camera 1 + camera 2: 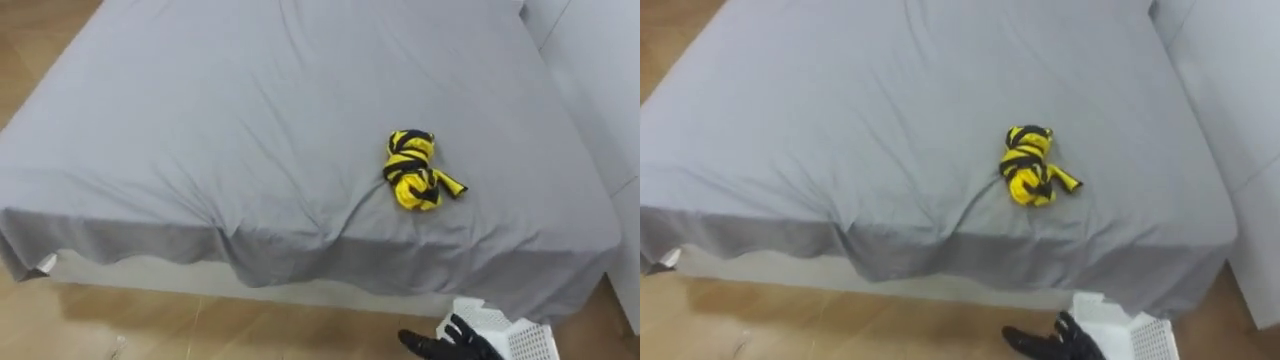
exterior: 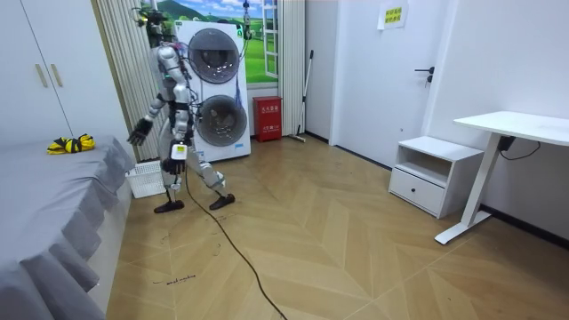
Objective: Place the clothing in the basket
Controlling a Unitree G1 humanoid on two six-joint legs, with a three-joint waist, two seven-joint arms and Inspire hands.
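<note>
Grey bed (image 1: 200,120) seen from its near edge, with wooden floor (image 1: 150,325) in front. The clothes (image 1: 413,170), a knotted yellow-and-black bundle, lie on the sheet right of centre. They are nearer the near edge than the far one and well apart from both hands. The white basket (image 1: 505,330), with a perforated wall, stands on the floor at the near right, just beside the bed's corner; nothing can be seen inside it from here. The right hand (image 1: 450,347) enters at the lower right, just left of the basket rim, with its fingers spread wide and holding nothing.

In the room view the robot stands between the bed and two stacked washing machines (image 2: 219,89), facing the bed with its feet set apart. Its right arm is raised toward the mattress. The left hand (image 2: 177,151) hangs by the hip, and its state cannot be told. A white desk (image 2: 524,124) stands at the room view's right, well apart.
</note>
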